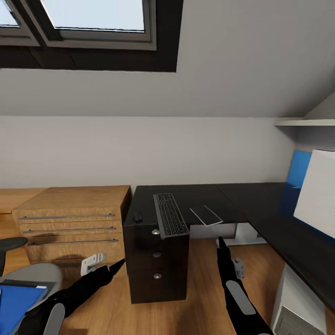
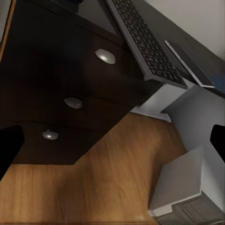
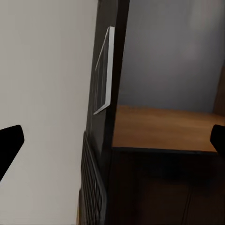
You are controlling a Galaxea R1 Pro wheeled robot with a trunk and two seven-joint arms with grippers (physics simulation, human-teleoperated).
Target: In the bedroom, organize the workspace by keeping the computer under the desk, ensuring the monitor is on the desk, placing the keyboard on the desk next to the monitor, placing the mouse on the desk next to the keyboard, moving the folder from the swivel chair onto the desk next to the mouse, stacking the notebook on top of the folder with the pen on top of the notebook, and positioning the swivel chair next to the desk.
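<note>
Keyboard (image 1: 170, 216) and mouse (image 1: 137, 216) sit on your bench (image 1: 195, 195); folder (image 1: 18, 301) waits on the swivel chair (image 1: 32, 274); both jaws open, empty.

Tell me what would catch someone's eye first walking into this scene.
Probably the keyboard, lying lengthwise on the black desk with its near end jutting past the edge above the drawers. Beside it, to the right, a thin dark slab also overhangs the edge. At lower left, a blue folder lies on the swivel chair.
</note>
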